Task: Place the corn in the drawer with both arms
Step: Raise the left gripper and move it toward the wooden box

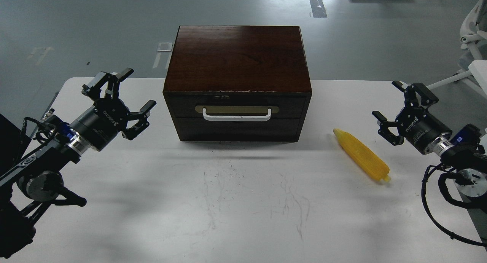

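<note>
Though flat, corn [361, 155] tip toward drawer [236, 107]

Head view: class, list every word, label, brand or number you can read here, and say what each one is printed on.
"ROBOTIQ": white lettering on the left gripper, on its black wrist.
"ROBOTIQ": white lettering on the right gripper, on its wrist, less sharp.
Smaller white print below each brand name: too small to read.
Drawer, its white handle, the corn and the table: no text visible.
</note>
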